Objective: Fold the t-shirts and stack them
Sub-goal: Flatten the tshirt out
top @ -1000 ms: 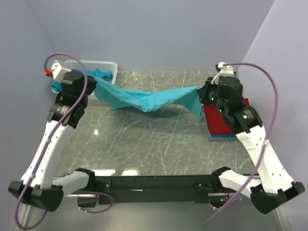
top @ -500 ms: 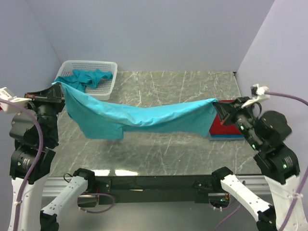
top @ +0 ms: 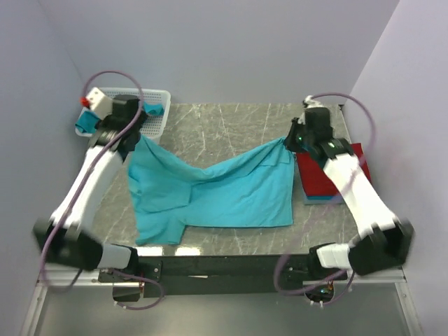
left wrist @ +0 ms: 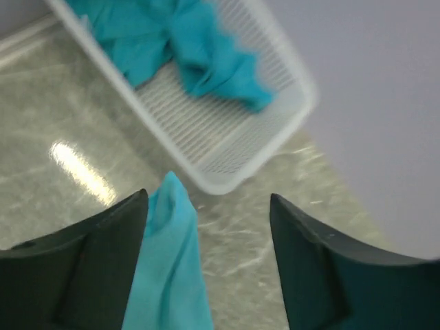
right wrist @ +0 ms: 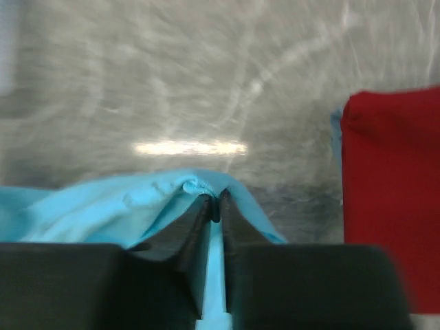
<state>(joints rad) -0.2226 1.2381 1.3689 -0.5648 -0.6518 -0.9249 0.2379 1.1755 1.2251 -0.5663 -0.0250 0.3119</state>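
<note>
Fully closed, right hand point(right wrist: 214, 203) pinches teal t-shirt point(right wrist: 103, 208).

Left end effector point(left wrist: 207, 198) fingers spread wide; right end effector point(right wrist: 214, 199) pinched together.

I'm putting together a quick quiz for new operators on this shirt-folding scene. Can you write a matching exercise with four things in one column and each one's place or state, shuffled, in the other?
Things
1. left gripper
2. right gripper
3. red folded shirt
4. white basket

Place or state
A. pinched shut on the spread teal shirt
B. at the far left corner of the table, with crumpled teal cloth inside
C. fingers wide apart
D. lying flat at the right side of the table

Pairs: 1-C, 2-A, 3-D, 4-B
</note>
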